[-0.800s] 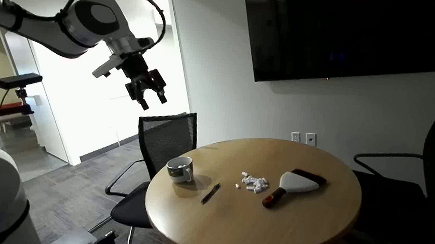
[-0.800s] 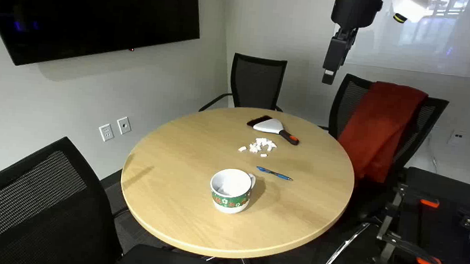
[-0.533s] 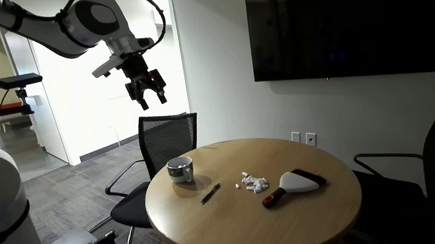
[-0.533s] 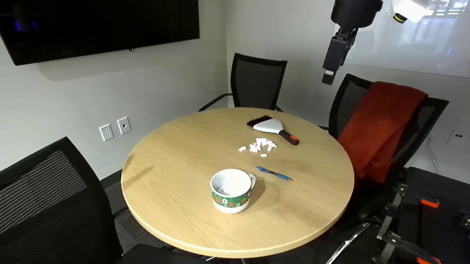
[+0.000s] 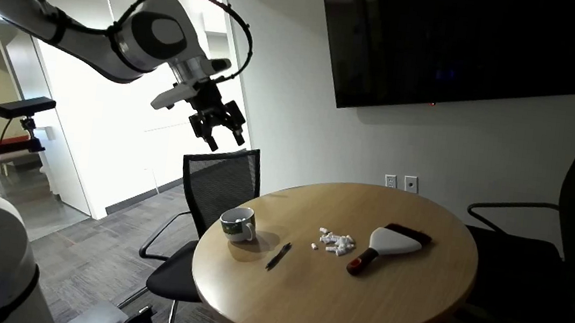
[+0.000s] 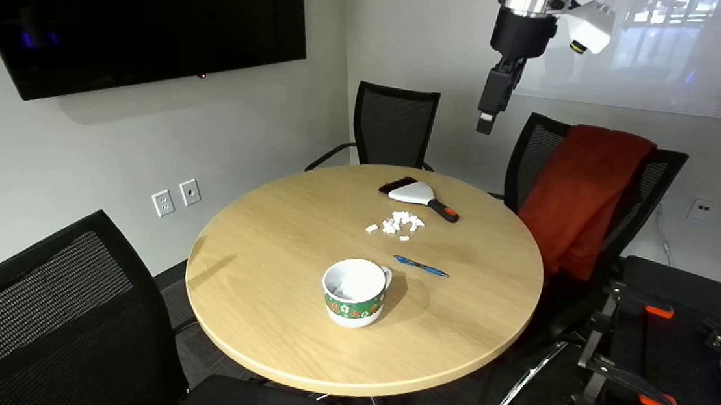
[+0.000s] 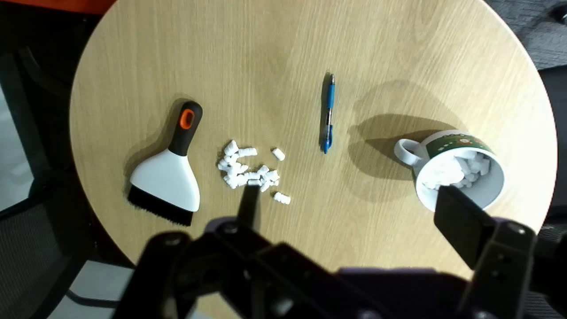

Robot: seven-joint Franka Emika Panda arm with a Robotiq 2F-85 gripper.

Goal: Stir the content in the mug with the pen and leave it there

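Observation:
A blue pen lies flat on the round table; it shows in both exterior views (image 5: 278,256) (image 6: 421,266) and in the wrist view (image 7: 330,114). A white mug with a green flowered band (image 6: 353,307) stands upright beside it, also in an exterior view (image 5: 238,226) and the wrist view (image 7: 458,140). Small white pieces (image 7: 458,170) lie inside the mug. My gripper (image 5: 226,142) is open and empty, high above the table. In the wrist view (image 7: 350,189) its fingers are wide apart, one overlapping the mug's rim in the picture. It also shows side-on (image 6: 486,123).
A loose pile of white pieces (image 7: 252,175) lies on the table (image 6: 293,223) near the pen. A white hand brush with a dark handle (image 7: 170,175) lies beyond it. Black chairs surround the table, one with a red cloth (image 6: 586,196). A screen (image 5: 463,46) hangs on the wall.
The arm and gripper have moved closer to the table: rightward in an exterior view, leftward and slightly down in the opposite camera's picture. The gripper stays open. The mug and pen have not moved.

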